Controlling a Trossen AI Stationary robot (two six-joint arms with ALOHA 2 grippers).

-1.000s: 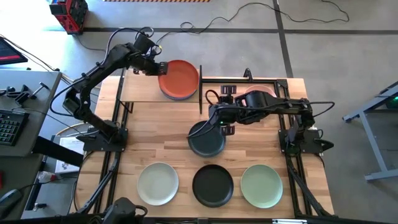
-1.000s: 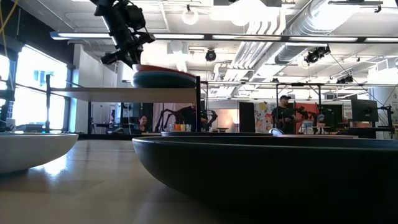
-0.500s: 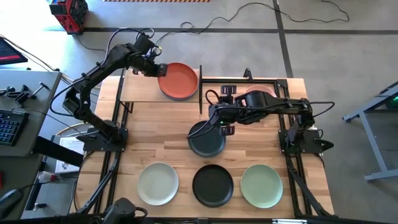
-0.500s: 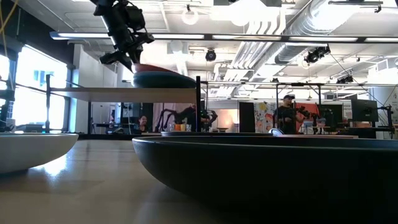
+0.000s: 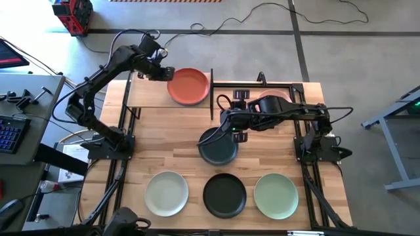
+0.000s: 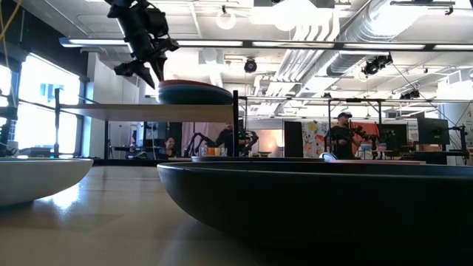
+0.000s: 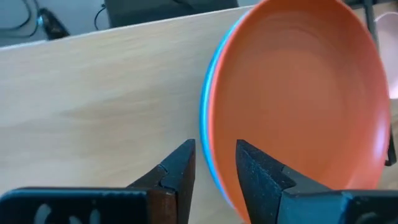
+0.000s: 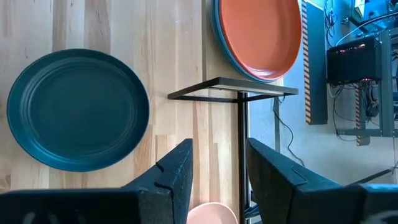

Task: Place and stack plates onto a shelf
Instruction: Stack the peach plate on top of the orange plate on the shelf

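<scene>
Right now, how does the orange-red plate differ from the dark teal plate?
The orange-red plate sits up on the shelf, stacked on a blue plate; the dark teal plate lies alone on the tabletop below. The left gripper is beside the orange-red one. Both are round and lie flat.

A robotics lab or workshop is being shown: exposed ducts (image 6: 347, 33) and strip lights (image 6: 244, 44) are running overhead, cables (image 5: 262, 16) are lying across a concrete floor (image 5: 354, 46), and people (image 6: 341, 133) are being seen among workstations beyond the table (image 5: 170, 141).
</scene>
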